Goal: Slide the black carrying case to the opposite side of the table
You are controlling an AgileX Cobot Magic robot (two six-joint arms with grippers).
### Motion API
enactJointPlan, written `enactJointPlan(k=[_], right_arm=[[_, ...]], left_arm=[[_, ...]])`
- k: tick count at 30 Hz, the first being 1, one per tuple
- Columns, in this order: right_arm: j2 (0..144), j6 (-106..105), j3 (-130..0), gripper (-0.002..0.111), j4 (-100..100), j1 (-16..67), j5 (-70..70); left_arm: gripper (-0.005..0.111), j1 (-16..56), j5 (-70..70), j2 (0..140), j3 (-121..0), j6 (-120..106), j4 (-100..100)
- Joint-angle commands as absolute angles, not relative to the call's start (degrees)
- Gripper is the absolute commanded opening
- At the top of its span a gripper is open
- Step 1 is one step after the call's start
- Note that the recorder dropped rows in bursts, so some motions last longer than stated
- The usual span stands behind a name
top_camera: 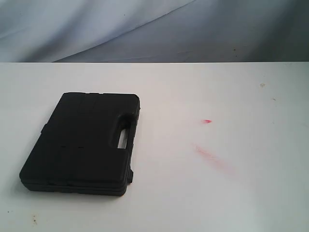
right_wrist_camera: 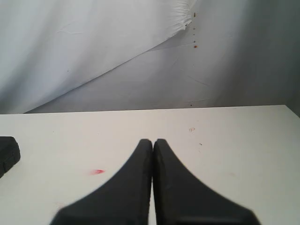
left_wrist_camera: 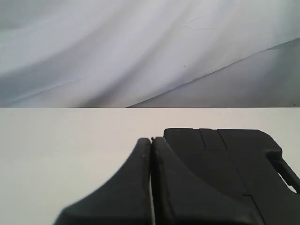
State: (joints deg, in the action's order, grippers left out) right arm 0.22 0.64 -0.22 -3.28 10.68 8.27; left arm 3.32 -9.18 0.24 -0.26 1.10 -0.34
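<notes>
Table (top_camera: 217, 193): wide, flat, matte white top, with a small bright red mark (top_camera: 206, 121) and a fainter, longer red smear (top_camera: 212, 157) right of centre, plus a few dark specks near the edges. Behind the far edge hangs a pale grey cloth backdrop (top_camera: 145, 29), softly creased. Black carrying case (top_camera: 82, 145): moulded hard plastic with a dull matte finish, a flat rectangular slab with rounded corners and shallow ribbed panels on the lid. It lies flat on the left half of the table in the exterior view. Its long axis runs from the near edge toward the far edge, with the far end leaning a little to the right. The handle slot (top_camera: 121, 133), an elongated cut-out, sits in the long side that faces the table's middle, toward the far end. Neither arm shows in the exterior view. Left gripper (left_wrist_camera: 151, 139): two smooth black fingers, broad at the base and curving in to narrow tips, pressed together with nothing between them. The case (left_wrist_camera: 225, 168) lies ahead of it, well below, and extends past the tips, partly covered by one finger; they do not touch. Right gripper (right_wrist_camera: 153, 141): same shape, jaws likewise closed and empty, well above bare white tabletop. Only a corner of the case (right_wrist_camera: 8, 152) shows at that frame's edge, well apart from it, with the red mark (right_wrist_camera: 97, 172) between them.
</notes>
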Motion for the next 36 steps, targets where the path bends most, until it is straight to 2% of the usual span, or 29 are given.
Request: enactJointPlan(k=[1,36], right_arm=[[0.00,0.45,0.00,0.000,-2.68,10.30,7.65],[0.00,0.45,0.00,0.000,-2.68,10.30,7.65]], left_arm=[[0.000,3.51,-8.84,0.00,0.00,1.43,-0.37],[0.000,3.51,-7.47,0.00,0.00,1.44,-1.83]])
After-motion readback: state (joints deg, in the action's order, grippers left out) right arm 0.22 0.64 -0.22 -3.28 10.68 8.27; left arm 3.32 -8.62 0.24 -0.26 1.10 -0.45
